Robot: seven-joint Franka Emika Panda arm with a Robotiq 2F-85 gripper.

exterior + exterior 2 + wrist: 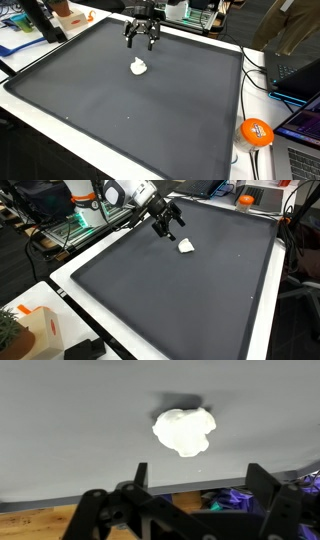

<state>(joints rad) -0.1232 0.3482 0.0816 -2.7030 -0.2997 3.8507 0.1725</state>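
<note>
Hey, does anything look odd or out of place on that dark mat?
Only one thing: a small crumpled white lump lies alone on the dark mat, near the open claw, which hangs clear of it. Nothing looks spilled or damaged.

Light is even, diffuse and overhead in both exterior views, with no hard shadows. The dark mat (150, 110) reads matte, with no glare. The white counter (62, 280) rim is bright, near clipping. The white lump (139, 67) is blown out, its surface detail lost. All frames are low in resolution and soft.

In the wrist view the mat is washed to pale grey. The lump (184, 431) is overexposed there, with a faint soft shadow at its far edge. The jaws, nearest the lens, are dark, underexposed and slightly out of focus.
</note>
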